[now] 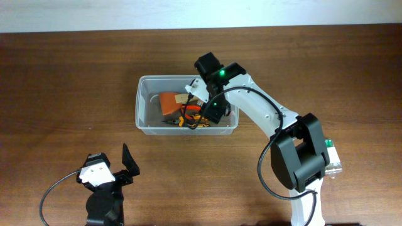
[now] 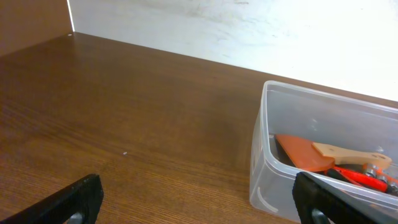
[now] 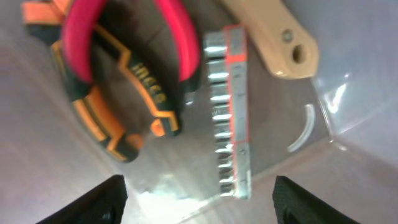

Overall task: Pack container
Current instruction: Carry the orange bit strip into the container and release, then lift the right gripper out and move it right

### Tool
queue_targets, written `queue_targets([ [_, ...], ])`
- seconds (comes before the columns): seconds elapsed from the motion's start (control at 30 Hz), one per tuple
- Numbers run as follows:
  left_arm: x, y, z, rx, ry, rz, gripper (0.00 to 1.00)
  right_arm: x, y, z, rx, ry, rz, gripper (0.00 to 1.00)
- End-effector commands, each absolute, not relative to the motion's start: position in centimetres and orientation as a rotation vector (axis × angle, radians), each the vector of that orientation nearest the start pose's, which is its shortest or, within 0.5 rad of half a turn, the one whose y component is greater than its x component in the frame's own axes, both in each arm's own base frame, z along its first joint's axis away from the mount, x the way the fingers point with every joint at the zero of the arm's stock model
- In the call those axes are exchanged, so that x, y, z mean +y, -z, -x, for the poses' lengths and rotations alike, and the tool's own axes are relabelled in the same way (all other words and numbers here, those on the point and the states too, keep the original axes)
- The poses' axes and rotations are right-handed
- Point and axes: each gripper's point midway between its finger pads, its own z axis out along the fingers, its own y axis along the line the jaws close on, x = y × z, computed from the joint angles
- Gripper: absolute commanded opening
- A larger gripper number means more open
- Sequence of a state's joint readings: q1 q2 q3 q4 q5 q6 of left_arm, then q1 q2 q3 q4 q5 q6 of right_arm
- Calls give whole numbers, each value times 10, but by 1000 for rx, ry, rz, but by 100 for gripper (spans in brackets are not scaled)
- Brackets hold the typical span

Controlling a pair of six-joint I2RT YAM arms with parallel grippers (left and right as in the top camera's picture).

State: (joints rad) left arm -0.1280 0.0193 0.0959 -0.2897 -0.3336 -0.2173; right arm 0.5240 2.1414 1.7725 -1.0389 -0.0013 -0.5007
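I saw the container (image 1: pixel 141 103) mid-table already holding pliers (image 3: pixel 118 81), socket rail (image 3: pixel 229 112) and scraper (image 2: pixel 301 154), my right gripper (image 3: pixel 200 190) spread empty above them, left gripper (image 2: pixel 196 199) spread near-left, small box (image 1: pixel 333 161) at right maybe still unpacked.

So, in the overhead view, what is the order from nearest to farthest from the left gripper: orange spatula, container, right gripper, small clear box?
1. container: its left wall is closest to the left gripper.
2. orange spatula: inside, left half.
3. right gripper: inside, right half.
4. small clear box: far right, beside the right arm's base.
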Motion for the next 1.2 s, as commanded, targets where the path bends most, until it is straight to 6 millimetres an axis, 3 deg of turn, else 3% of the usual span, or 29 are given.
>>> queue_targets([
  [0.0,27,-147,-232,1743,-54,309,99,231,-151,-410,2496,10,1229,80],
  [0.13,27,-147,-232,1743,-54,309,99,181,-233,-412,2527,106,867,81],
  [0.23,27,-147,-232,1743,-54,309,99,141,-274,-408,2541,85,615,80],
  [0.27,27,-147,-232,1743,-54,309,99,117,-292,-403,2545,53,494,80],
  [0.43,27,-147,-232,1743,-54,309,99,68,-328,-391,2497,-48,319,82],
  [0.47,27,-147,-232,1743,-54,309,99,53,-334,-388,2492,-33,274,87],
  [0.53,27,-147,-232,1743,-54,309,99,25,-338,-377,2511,12,196,96],
  [0.83,27,-147,-232,1743,-54,309,99,-63,-315,-315,2751,165,-53,99],
  [1.03,27,-147,-232,1743,-54,309,99,-79,-304,-295,2805,164,-154,100],
  [1.17,27,-147,-232,1743,-54,309,99,-83,-274,-284,2902,156,-187,98],
])
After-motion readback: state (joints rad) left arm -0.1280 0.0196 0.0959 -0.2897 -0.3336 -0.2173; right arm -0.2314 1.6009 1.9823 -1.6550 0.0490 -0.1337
